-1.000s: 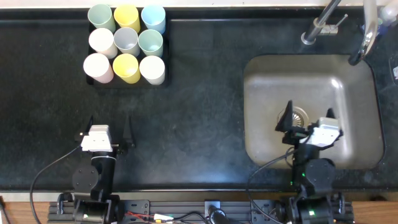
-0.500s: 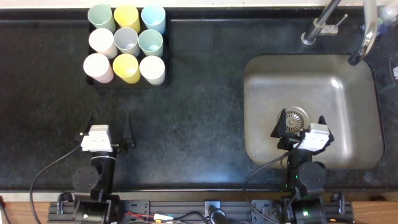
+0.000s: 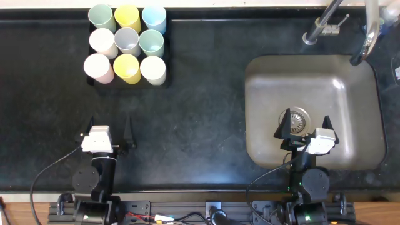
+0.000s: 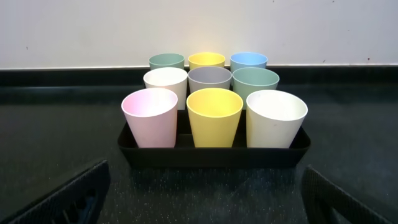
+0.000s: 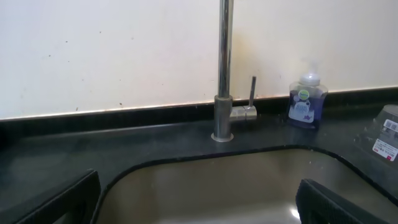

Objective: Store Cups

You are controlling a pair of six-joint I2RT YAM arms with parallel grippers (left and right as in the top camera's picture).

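Pastel plastic cups, nine of them, stand packed three by three in a shallow black tray [image 4: 211, 155] at the far left of the dark speckled countertop [image 3: 200, 112], close to the back wall. The front row, nearest the left arm, holds a pink cup [image 4: 150, 118], a yellow cup [image 4: 214, 118] and a cream cup [image 4: 276, 119]. The row behind has a white cup [image 4: 165, 81], a grey cup [image 4: 209, 79] and a sage green cup [image 4: 255, 81]. At the back are a duller green cup [image 4: 166, 61], a second yellow cup [image 4: 206, 60] and a blue cup [image 4: 249, 60].

Every cup is upright with its mouth open to the ceiling, its long axis vertical, its wall tapering to a narrower base. None is stacked in another, and neighbouring rims sit just beside one another. The rows run parallel to the wall.

The left gripper [image 3: 110, 122] is held level well above the counter near its own base, well apart from the tray and facing it squarely, fingers spread wide with nothing between them. The right gripper [image 3: 306, 119] is over the steel sink [image 3: 350, 69] near the drain, also spread wide and holding nothing, and faces the faucet [image 5: 222, 68]. A soap bottle [image 5: 306, 102] stands beside the faucet.
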